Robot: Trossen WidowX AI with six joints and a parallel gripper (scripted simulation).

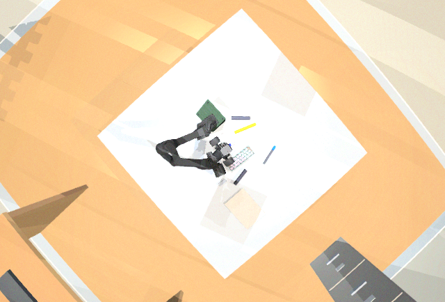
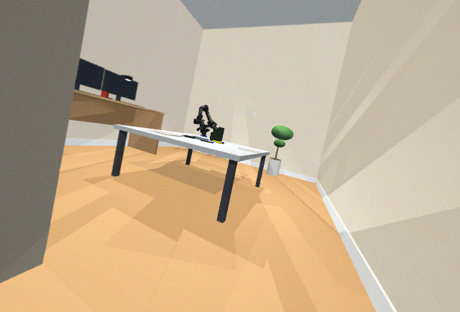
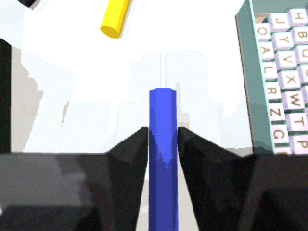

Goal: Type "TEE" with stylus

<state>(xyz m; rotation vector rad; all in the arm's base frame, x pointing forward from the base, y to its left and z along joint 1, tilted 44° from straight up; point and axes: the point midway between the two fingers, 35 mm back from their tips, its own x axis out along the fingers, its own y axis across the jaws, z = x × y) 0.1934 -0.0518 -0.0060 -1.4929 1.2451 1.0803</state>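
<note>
The stylus (image 3: 163, 113) is a blue rod with a thin pale tip that points up in the wrist view. My gripper (image 3: 163, 133) is shut on its blue body, with one dark fingertip at each side. In the top view the arm's hand hides most of the stylus, and a bit of blue shows beside it. The keyboard (image 1: 241, 158) (image 3: 262, 115) has a teal frame and pale lettered keys. It lies just right of the gripper. The T key (image 3: 298, 121) shows near the right edge of the wrist view. The E key is not visible to me.
A yellow rod (image 1: 245, 128) (image 3: 115, 19) lies beyond the stylus tip. A dark rod (image 1: 240, 117) lies behind it. Another dark rod (image 1: 240, 177) is near the keyboard's lower end. A blue-tipped pen (image 1: 269, 154) lies right of the keyboard. A green block (image 1: 206, 110) stands by the arm on the white table (image 1: 229, 46).
</note>
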